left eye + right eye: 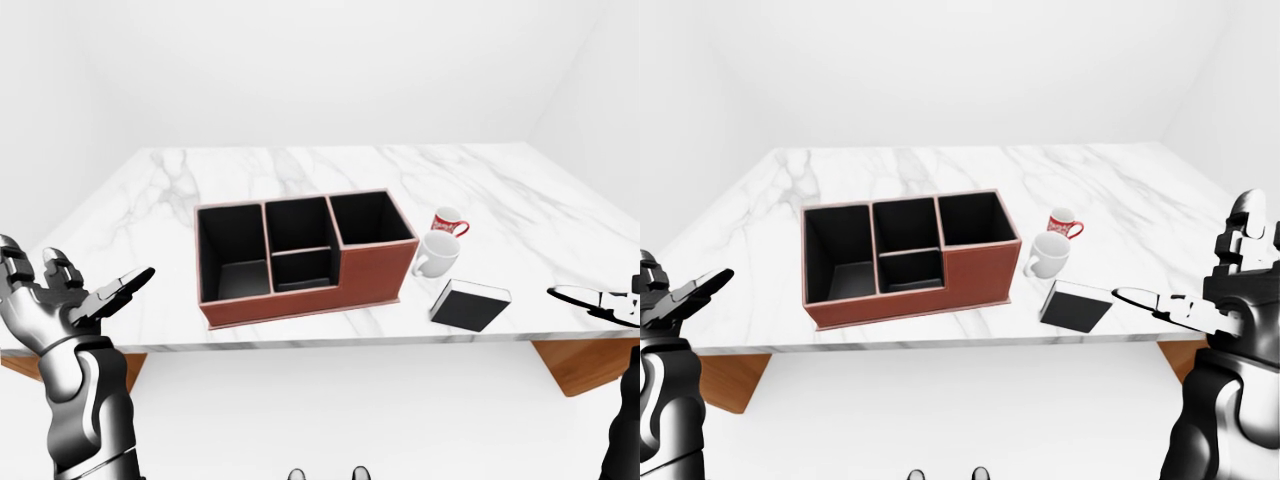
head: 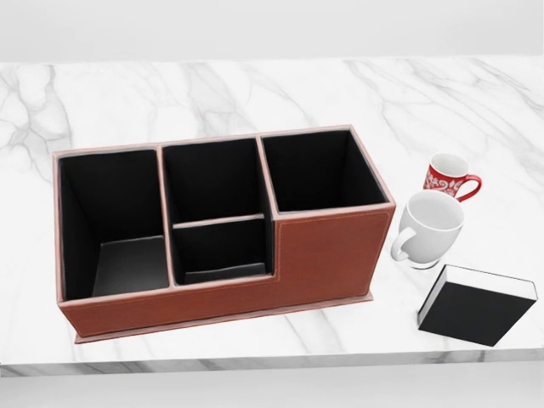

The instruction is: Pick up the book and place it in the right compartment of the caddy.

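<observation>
A: Book point(image 2: 478, 307) count is one: a black volume with white page edges, standing upright near the bottom edge of the marble table point(image 2: 212, 93), at the lower right of the head view, well apart from both hands.

B: And the rest?

A: One caddy point(image 2: 331, 251), brown outside and black inside, standing left of the book. Two mugs: a white mug point(image 2: 429, 225) just above the book, between it and the caddy's right end, and a red patterned mug point(image 2: 450, 177) right behind the white one, higher in the view.

B: How many compartments in the caddy?

A: Four. A large one at the left, two in the middle split by a low divider, and a tall right compartment point(image 2: 319, 170). All four show only black lining, with nothing inside. Both mugs look empty too, though the red one's interior is small.

B: Hands?

A: Two. The left hand point(image 1: 60, 300) is held up off the table's left edge, fingers spread wide, holding nothing. The right hand point(image 1: 1215, 295) is off the table's right edge near the book, fingers extended and open, also empty.
</observation>
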You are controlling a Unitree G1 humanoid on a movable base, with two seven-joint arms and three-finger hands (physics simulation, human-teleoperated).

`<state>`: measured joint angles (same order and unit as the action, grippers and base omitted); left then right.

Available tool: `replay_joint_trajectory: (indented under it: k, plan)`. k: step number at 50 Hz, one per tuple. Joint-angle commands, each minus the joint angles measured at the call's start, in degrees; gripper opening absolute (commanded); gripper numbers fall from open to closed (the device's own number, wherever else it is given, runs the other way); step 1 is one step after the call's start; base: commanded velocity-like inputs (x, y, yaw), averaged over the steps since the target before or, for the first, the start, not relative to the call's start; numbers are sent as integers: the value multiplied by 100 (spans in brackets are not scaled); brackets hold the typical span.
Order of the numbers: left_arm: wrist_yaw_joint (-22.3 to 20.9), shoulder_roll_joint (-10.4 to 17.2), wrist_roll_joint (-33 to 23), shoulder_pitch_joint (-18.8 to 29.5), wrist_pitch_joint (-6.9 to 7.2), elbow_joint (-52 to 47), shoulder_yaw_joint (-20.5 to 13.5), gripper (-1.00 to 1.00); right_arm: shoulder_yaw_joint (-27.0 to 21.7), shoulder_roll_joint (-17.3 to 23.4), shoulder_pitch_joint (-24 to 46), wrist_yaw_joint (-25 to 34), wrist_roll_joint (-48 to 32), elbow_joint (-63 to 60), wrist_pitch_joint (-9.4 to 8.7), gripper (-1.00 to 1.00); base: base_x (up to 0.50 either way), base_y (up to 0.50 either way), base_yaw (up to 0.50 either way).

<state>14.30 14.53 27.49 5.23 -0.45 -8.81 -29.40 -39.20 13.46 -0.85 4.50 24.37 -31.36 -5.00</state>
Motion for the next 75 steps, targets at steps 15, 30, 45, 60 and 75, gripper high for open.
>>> replay_joint_trajectory:
  k: [15,30,45,60,75]
  plan:
    - [7,6,-32,-9,59,-92,-28,100,-62,9,-14,10,90,-141,0,100,38,0,0]
    - [-2,6,-21,-12,139,-165,-53,100,-79,27,-7,20,85,-169,0,100,38,0,0]
    - [34,24,-122,-51,244,-422,-119,100,135,1291,765,831,-1062,-741,0,100,5,0,0]
    - [-21,-14,-243,-57,238,-425,-68,100,43,472,-478,3550,-4724,-130,0,100,0,0,0]
    - [-92,-35,-443,-21,208,-408,-5,100,-2401,-251,-1936,3550,-6547,450,1000,100,0,0,0]
